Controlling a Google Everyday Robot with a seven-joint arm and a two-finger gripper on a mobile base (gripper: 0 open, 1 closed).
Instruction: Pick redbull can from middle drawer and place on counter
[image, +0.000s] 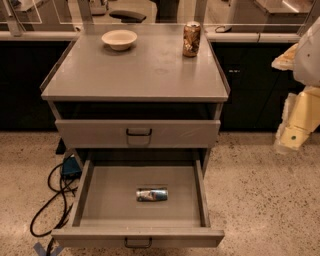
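The redbull can (152, 194), slim and shiny silver with blue patches, lies on its side on the floor of the open middle drawer (110, 200), near the middle. The counter (140, 70) is the grey slab on top of the cabinet. My gripper (291, 141) hangs on the pale arm at the right edge of the view. It is off to the right of the cabinet, higher than the counter, well apart from the can and holding nothing that shows.
A cream bowl (119, 39) and a gold-brown patterned can (191, 39) stand at the back of the counter. The top drawer (138, 133) is shut. A blue box with black cables (60, 185) lies on the floor to the left. A pale ledge with glass panels runs behind.
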